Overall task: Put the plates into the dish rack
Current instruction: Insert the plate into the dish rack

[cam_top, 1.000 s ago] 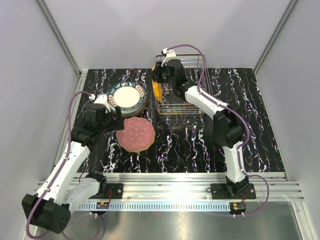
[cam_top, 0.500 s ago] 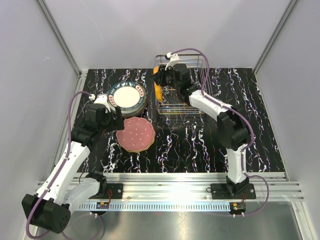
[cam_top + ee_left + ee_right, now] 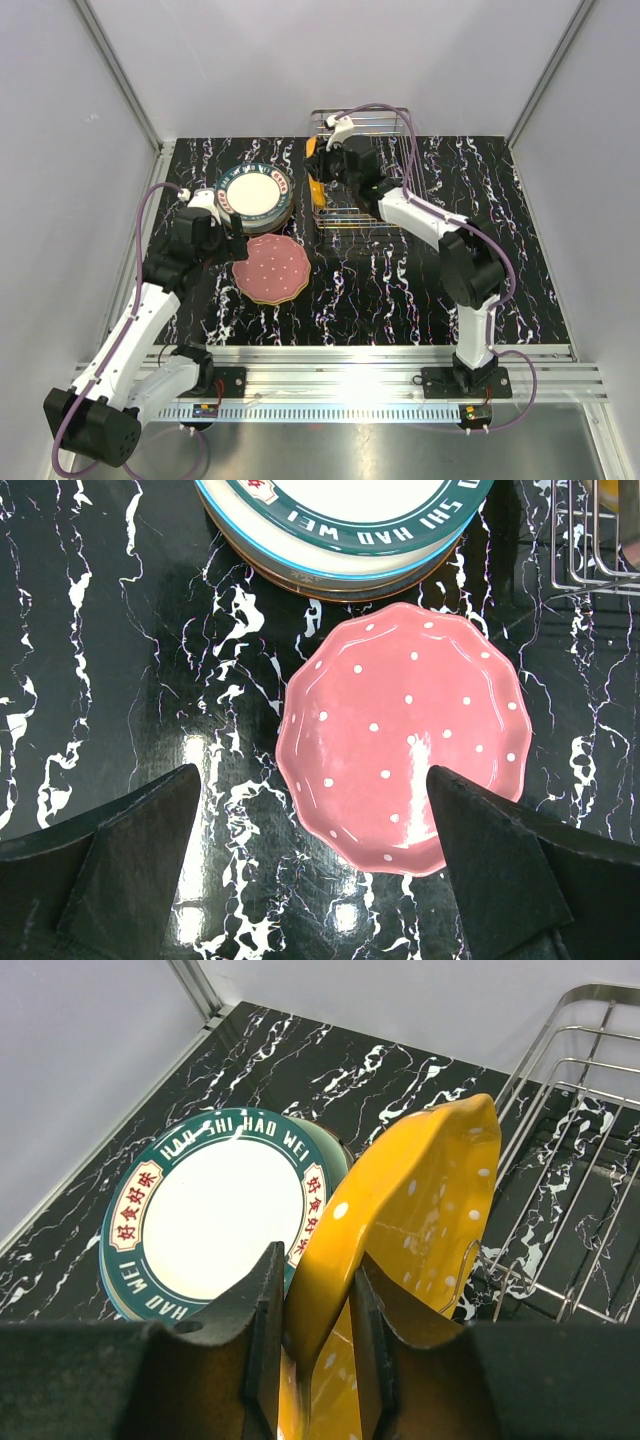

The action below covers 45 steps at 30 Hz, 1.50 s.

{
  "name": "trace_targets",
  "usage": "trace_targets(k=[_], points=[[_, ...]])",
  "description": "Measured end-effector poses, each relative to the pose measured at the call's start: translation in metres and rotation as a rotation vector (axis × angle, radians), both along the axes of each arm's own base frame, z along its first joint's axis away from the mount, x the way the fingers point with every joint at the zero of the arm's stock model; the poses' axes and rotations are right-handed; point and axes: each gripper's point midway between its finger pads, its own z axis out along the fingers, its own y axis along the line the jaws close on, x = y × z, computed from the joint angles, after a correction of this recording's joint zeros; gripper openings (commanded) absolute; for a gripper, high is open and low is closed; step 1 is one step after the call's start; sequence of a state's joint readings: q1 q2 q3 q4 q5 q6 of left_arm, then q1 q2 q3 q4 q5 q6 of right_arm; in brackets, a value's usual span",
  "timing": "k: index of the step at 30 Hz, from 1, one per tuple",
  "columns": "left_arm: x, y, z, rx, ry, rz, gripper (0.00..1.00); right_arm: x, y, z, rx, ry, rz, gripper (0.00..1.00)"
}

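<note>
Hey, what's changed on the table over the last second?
The right gripper, shut on the orange plate, has drawn a little toward the near side at the left edge of the dish rack, its elbow swinging out right. Nothing was grabbed or released. The left gripper stays open over the pink plate; the stack hasn't moved.

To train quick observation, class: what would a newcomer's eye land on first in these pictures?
The yellow dotted plate, pinched on edge in the right claw at the left side of the wire dish rack, stands out most. Next comes the pink dotted plate, lying flat on the black marbled table below the open left claw, beside a stacked green-rimmed plate.
</note>
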State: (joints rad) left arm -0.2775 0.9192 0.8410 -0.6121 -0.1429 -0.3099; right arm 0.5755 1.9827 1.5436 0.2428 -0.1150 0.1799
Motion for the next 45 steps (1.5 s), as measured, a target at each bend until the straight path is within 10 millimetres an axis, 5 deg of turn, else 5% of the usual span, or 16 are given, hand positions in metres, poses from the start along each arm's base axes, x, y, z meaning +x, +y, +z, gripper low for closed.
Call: trace_targets(k=[14,30,39,42,45], points=[[-0.001,0.0,-0.001,0.002,0.005,0.0,0.99,0.002,0.005,-0.004,0.018,0.007,-0.138,0.1],[-0.003,0.001,-0.003,0.005,0.018,0.0,0.99,0.017,0.017,-0.005,0.077,0.039,-0.151,0.15],[-0.004,0.001,-0.004,0.006,0.021,0.0,0.99,0.016,0.003,-0.002,0.1,0.057,-0.153,0.34],[-0.004,0.001,-0.004,0.006,0.021,0.0,0.99,0.014,-0.002,-0.002,0.087,0.071,-0.152,0.55],[-0.004,0.001,-0.003,0.006,0.02,-0.001,0.99,0.001,-0.017,-0.053,-0.053,0.21,-0.155,0.71]])
